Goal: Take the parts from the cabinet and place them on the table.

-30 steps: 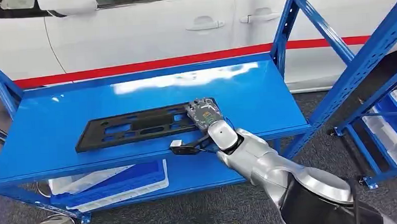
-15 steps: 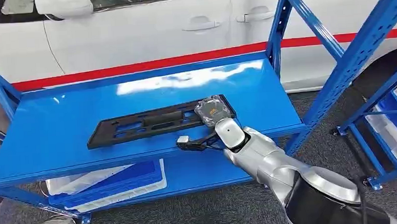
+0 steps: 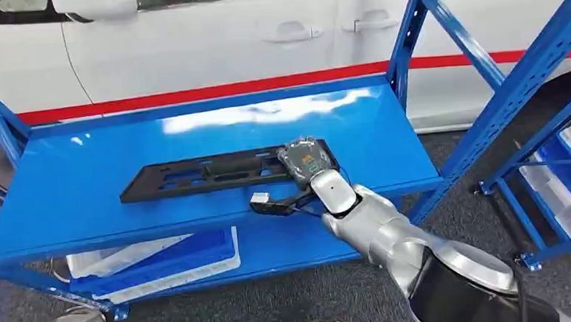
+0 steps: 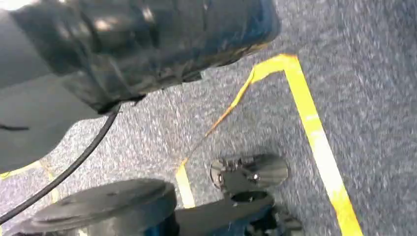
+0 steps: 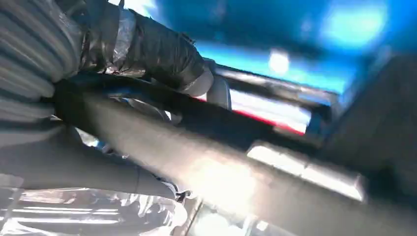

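The long black part (image 3: 217, 172) was seen lying flat on the blue shelf (image 3: 84, 179) of the cabinet, lengthwise along the front edge and a little back from it. Its end toward the right edge was gripped by the right hand (image 3: 307, 160), whose fingers (image 5: 147, 49) were closed around it in the right wrist view. The left hand's state could not be told; its wrist view looked down at grey floor (image 4: 344, 64) with yellow tape (image 4: 314, 128). Because the part was held at one end only, it was judged that the free end could sag, twist in the grip or drag across the shelf when lifted. A blue upright post (image 3: 409, 36) stood near the back right corner, and a wide swing could be caught on it.
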Controlling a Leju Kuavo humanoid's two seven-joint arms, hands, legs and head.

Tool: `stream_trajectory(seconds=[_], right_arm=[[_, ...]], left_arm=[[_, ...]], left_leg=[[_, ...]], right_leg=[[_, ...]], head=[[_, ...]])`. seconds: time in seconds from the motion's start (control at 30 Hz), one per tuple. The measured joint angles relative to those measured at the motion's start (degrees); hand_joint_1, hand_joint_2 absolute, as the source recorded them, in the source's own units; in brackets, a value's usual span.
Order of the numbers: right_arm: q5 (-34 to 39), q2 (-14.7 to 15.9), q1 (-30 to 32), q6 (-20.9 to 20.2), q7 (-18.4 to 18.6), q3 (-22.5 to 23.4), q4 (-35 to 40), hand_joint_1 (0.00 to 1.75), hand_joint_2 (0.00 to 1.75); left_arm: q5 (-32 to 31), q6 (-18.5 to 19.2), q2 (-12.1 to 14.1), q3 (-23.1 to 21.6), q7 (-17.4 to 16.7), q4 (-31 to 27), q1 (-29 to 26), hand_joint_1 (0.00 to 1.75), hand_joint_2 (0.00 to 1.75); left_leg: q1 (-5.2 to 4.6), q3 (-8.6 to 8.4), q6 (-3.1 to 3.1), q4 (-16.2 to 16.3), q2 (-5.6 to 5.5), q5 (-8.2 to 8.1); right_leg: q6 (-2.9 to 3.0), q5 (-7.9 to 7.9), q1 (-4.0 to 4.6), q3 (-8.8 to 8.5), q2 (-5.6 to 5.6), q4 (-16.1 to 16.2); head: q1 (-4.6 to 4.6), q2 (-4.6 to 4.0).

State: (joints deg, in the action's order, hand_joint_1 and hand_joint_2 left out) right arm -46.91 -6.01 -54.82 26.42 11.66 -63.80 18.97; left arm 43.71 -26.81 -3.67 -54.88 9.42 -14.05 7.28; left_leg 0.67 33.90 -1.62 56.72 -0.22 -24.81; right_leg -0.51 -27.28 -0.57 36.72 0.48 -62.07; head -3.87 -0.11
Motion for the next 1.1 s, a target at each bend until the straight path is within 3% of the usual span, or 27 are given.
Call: stream_trajectory(seconds=[0.07, 0.1, 0.13, 0.17, 0.2, 0.23, 0.27, 0.3, 0.33, 0.4, 0.47, 0.5, 0.57, 0.63, 0.7, 0.73, 0.77, 0.8, 0.83, 0.93, 0.97, 1.0, 1.03, 1.1], right_arm=[[1.9, 0.1, 0.1, 3.1, -2.4, 0.8, 0.0, 1.75, 1.75], [3.3, 0.3, 0.5, 5.1, -4.3, 1.4, 0.2, 1.75, 1.75], [4.4, 0.5, 0.7, 6.6, -5.5, 2.0, 0.4, 1.75, 1.75], [5.7, 0.6, 0.8, 8.3, -7.3, 3.0, 0.7, 1.75, 1.75], [6.6, 0.7, 0.8, 9.7, -8.8, 4.1, 1.2, 1.75, 1.75], [6.6, 0.8, 0.7, 11.0, -10.3, 5.3, 1.8, 1.75, 1.75], [6.1, 0.9, 0.8, 11.9, -11.5, 6.5, 2.8, 1.75, 1.75], [5.3, 1.1, 0.7, 12.6, -12.4, 8.1, 3.8, 1.75, 1.75], [4.6, 1.1, 0.8, 12.9, -12.9, 9.5, 5.0, 1.75, 1.75], [2.4, 1.2, 1.2, 13.1, -14.4, 11.7, 6.8, 1.75, 1.75], [-0.7, 1.3, 2.0, 13.1, -16.4, 14.5, 9.5, 1.75, 1.75], [-1.7, 1.3, 2.5, 13.1, -17.7, 16.2, 10.8, 1.75, 1.75], [-3.3, 1.2, 3.5, 13.1, -19.5, 19.4, 13.9, 1.75, 1.75], [-4.5, 1.2, 4.6, 13.1, -20.3, 21.7, 17.0, 1.75, 1.75], [-5.6, 1.2, 6.2, 13.1, -20.7, 23.7, 20.5, 1.75, 1.75], [-6.0, 1.2, 7.3, 13.1, -21.2, 25.2, 23.3, 1.75, 1.75], [-6.1, 1.2, 7.9, 13.1, -21.5, 26.3, 25.3, 1.75, 1.75], [-6.1, 1.2, 8.4, 13.1, -21.6, 27.6, 27.4, 1.75, 1.75], [-6.1, 1.1, 8.8, 13.1, -21.7, 28.7, 29.2, 1.75, 1.75], [-4.3, 1.1, 11.0, 13.1, -22.5, 30.7, 34.6, 1.75, 1.75], [-2.4, 1.2, 11.5, 13.1, -22.8, 31.0, 36.3, 1.75, 1.75], [0.2, 1.5, 11.9, 13.1, -23.0, 31.0, 37.9, 1.75, 1.75], [3.2, 1.9, 12.1, 13.1, -22.7, 31.0, 39.6, 1.75, 1.75], [9.3, 2.9, 12.6, 12.6, -20.7, 30.9, 43.6, 1.75, 1.75]], left_arm=[[-0.5, -1.2, 0.0, -0.1, 0.9, 0.0, 0.1, 0.00, 0.00], [-0.7, -2.0, 0.0, -0.3, 1.5, 0.0, 0.0, 0.00, 0.00], [-1.0, -2.6, 0.0, -0.4, 1.8, 0.0, -0.1, 0.00, 0.00], [-1.1, -3.7, 0.0, -0.7, 2.3, 0.0, -0.1, 0.00, 0.00], [-1.4, -4.8, 0.0, -0.9, 2.8, 0.0, -0.1, 0.00, 0.00], [-1.6, -6.1, 0.0, -1.0, 3.3, 0.0, -0.1, 0.00, 1.75], [-1.6, -7.4, -0.1, -1.1, 3.7, 0.0, -0.1, 0.00, 1.75], [-1.6, -8.2, 0.0, -1.1, 4.1, 0.0, -0.1, 0.00, 1.75], [-1.6, -8.8, 0.0, -1.2, 4.3, 0.0, 0.0, 0.00, 1.75], [-1.6, -10.0, 0.0, -1.3, 4.9, 0.0, 0.0, 0.00, 1.75], [-1.5, -11.2, 0.0, -1.3, 5.5, 0.0, -0.2, 0.00, 1.75], [-1.4, -11.7, 0.0, -1.3, 5.9, 0.0, -0.2, 0.00, 1.75], [-1.1, -12.2, 0.0, -1.3, 6.5, 0.0, -0.2, 0.00, 1.75], [-0.9, -12.4, 0.0, -1.3, 7.2, 0.0, -0.3, 0.00, 1.75], [-0.9, -12.5, 0.0, -1.3, 7.9, 0.1, -0.4, 0.00, 1.75], [-1.0, -12.5, 0.0, -1.3, 8.4, 0.2, -0.4, 0.00, 1.75], [-1.0, -12.5, 0.1, -1.3, 8.5, 0.4, -0.3, 0.00, 1.75], [-1.2, -12.5, 0.2, -1.3, 8.5, 0.5, -0.2, 0.00, 1.75], [-1.4, -12.5, 0.3, -1.3, 8.2, 0.5, -0.2, 0.00, 1.75], [-1.7, -12.4, 0.3, -1.3, 6.4, 0.5, -0.7, 0.00, 1.75], [-1.7, -12.3, 0.3, -1.3, 6.0, 0.5, -0.9, 0.00, 1.75], [-1.7, -12.2, 0.3, -1.3, 5.8, 0.5, -0.9, 0.00, 1.75], [-1.6, -12.0, 0.3, -1.3, 5.7, 0.5, -0.9, 0.00, 1.75], [-1.3, -11.8, 0.3, -1.3, 5.7, 0.5, -1.0, 0.00, 1.75]], left_leg=[[-0.09, 0.13, -0.20, 0.1, 0.02, 0.02], [-0.10, 0.15, -0.33, 0.2, 0.01, -0.08], [-0.10, 0.15, -0.35, 0.4, 0.00, -0.17], [-0.08, 0.14, -0.36, 0.5, -0.04, -0.31], [-0.04, 0.13, -0.25, 0.8, -0.10, -0.50], [0.02, 0.13, -0.04, 1.2, -0.15, -0.80], [0.06, 0.22, 0.29, 1.9, -0.17, -1.28], [-0.30, 0.76, 0.72, 2.4, -0.18, -1.66], [-0.42, 1.17, 0.89, 3.1, -0.19, -1.76], [-0.33, 1.15, 1.29, 2.6, -0.20, -1.50], [-0.09, 1.51, 1.72, 3.2, -0.12, -2.20], [-0.14, 2.08, 2.10, 5.1, -0.08, -3.53], [0.10, 5.79, 2.72, 13.1, -0.07, -7.34], [0.12, 9.04, 2.94, 19.4, -0.07, -9.04], [0.10, 8.32, 2.68, 17.3, -0.07, -6.57], [0.03, 5.71, 2.22, 11.6, -0.07, -3.18], [-0.12, 3.37, 1.63, 6.7, -0.08, -0.85], [-0.33, 2.13, 0.99, 3.4, -0.05, -0.83], [-0.63, 1.31, 0.86, 2.3, -0.09, -1.04], [-0.75, 1.27, 0.60, 2.0, -0.24, -0.96], [-0.05, 0.68, 0.14, 0.9, -0.11, -0.33], [-0.05, 0.42, 0.05, 0.5, 0.05, -0.15], [-0.07, 0.47, -0.26, 0.4, 0.06, -0.03], [-0.13, 0.47, -0.40, 0.4, 0.05, -0.09]], right_leg=[[-0.08, -4.09, 0.04, 3.63, 0.01, -8.2], [-0.21, -5.28, 0.00, 5.53, 0.00, -12.2], [-0.32, -5.18, -0.03, 6.33, -0.01, -13.7], [-0.40, -3.75, -0.14, 5.91, -0.02, -12.6], [-0.43, -1.58, -0.26, 4.52, -0.05, -9.5], [-0.45, 0.90, -0.39, 2.44, -0.06, -5.1], [-0.43, 2.83, -0.54, 0.23, -0.08, -0.1], [-0.30, 1.45, -0.30, -0.45, -0.07, 0.4], [0.29, 1.47, -0.27, -0.33, 0.16, 0.9], [0.83, 1.45, 0.01, -0.14, 0.17, 0.8], [1.59, 1.74, -0.47, -0.40, 0.09, 1.3], [1.74, 1.75, -0.54, -0.48, 0.08, 1.4], [2.15, 1.72, -0.49, -0.50, 0.01, 1.4], [2.25, 1.64, -0.37, -0.59, -0.07, 1.4], [2.31, 1.57, -0.27, -0.77, -0.05, 1.4], [2.32, 1.52, -0.12, -0.93, 0.03, 1.4], [2.30, 1.51, -0.08, -1.02, 0.06, 1.4], [2.27, 1.51, -0.15, -1.00, 0.05, 1.5], [1.90, 1.55, 0.11, -0.79, 0.09, 1.5], [0.93, 1.88, 0.00, -1.12, 0.05, 2.3], [0.58, 1.63, 0.21, -1.16, 0.07, 2.1], [0.40, 0.73, 0.02, -0.69, -0.01, 1.3], [0.34, -1.52, 0.07, 0.53, 0.01, -1.7], [0.12, -5.77, 0.02, 4.29, 0.00, -10.5]], head=[[0.09, 0.00], [0.09, 0.00], [0.09, 0.00], [0.13, 0.00], [0.09, 0.00], [0.13, 0.00], [0.13, 0.00], [0.15, 0.00], [0.06, 0.00], [0.13, 0.00], [0.09, 0.00], [-0.11, 0.00], [-0.28, 0.00], [-0.30, 0.00], [-0.30, 0.00], [-0.28, 0.00], [-0.33, 0.00], [-0.20, 0.00], [-0.24, 0.00], [-0.26, 0.00], [-0.13, 0.00], [-0.11, 0.00], [-0.11, 0.00], [0.02, 0.00]])
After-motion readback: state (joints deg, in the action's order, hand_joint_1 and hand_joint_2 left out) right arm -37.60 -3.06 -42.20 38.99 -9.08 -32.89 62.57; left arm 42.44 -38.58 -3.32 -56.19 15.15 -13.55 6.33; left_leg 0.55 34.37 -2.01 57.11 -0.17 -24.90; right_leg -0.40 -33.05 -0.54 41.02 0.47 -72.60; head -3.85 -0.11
